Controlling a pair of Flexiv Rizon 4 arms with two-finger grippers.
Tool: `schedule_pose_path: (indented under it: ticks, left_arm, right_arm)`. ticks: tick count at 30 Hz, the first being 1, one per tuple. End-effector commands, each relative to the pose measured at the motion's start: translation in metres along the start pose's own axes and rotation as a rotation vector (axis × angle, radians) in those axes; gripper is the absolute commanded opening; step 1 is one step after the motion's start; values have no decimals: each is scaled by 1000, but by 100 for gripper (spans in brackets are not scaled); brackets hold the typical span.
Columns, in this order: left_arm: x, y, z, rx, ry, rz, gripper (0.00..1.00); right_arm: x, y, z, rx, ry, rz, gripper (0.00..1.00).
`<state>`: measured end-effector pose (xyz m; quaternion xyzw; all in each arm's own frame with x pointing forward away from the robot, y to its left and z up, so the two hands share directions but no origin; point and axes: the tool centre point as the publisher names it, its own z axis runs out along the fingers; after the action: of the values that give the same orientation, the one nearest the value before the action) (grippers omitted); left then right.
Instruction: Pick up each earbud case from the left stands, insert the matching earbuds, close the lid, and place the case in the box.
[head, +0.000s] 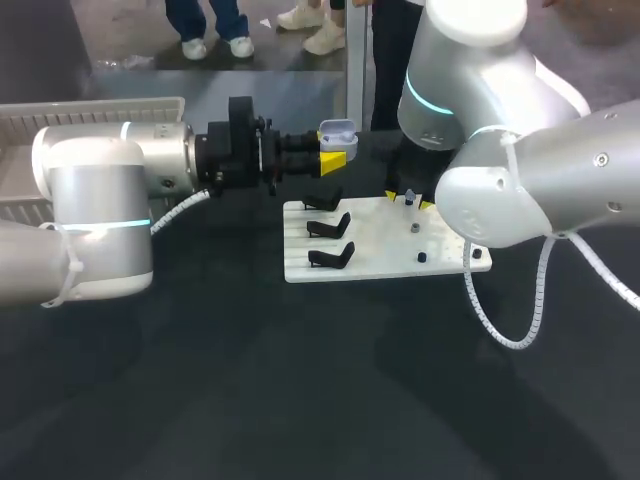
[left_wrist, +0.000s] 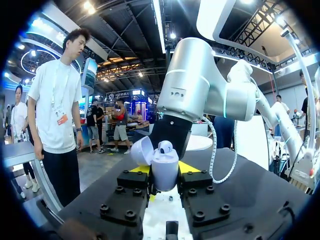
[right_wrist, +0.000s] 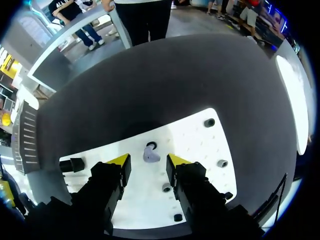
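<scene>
— Where is the earbud case (left_wrist: 165, 167)?
— Above the table. The left gripper (head: 333, 160) pinches it from both sides, lid open, a seated earbud (left_wrist: 165, 146) inside.
— And the right gripper (right_wrist: 148, 161)?
— It hangs over the white board (right_wrist: 200, 145), fingers spread on either side of a lilac earbud (right_wrist: 150, 155), touching neither finger.

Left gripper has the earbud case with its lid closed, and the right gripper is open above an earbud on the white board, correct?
Not quite: the lid is open, flipped back, as the left wrist view shows. The rest holds: the left gripper is shut on the earbud case, and the right gripper is open above an earbud on the white board.
</scene>
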<state>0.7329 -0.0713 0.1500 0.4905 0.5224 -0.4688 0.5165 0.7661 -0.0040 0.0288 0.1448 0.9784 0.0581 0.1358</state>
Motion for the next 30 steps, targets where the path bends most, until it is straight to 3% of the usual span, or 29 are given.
schedule_pose_path:
  ticks: [1, 20, 23, 24, 25, 30]
  left_arm:
    - [1, -1, 0, -6, -3, 4, 0]
    - [1, -1, 0, -6, -3, 4, 0]
    - [1, -1, 0, -6, -3, 4, 0]
    - [1, -1, 0, -6, -3, 4, 0]
    - [1, -1, 0, -6, -3, 4, 0]
    - [1, -1, 0, -6, -3, 4, 0]
  right_arm:
    - [-1, -1, 1, 4, 4, 3, 43]
    - [-2, -2, 3, 11, 8, 13, 23]
    - [-3, -2, 5, 16, 10, 11, 14]
    - [-4, -2, 5, 18, 10, 11, 4]
    - [-4, -2, 5, 19, 11, 10, 2]
    - [-4, -2, 5, 24, 10, 7, 0]
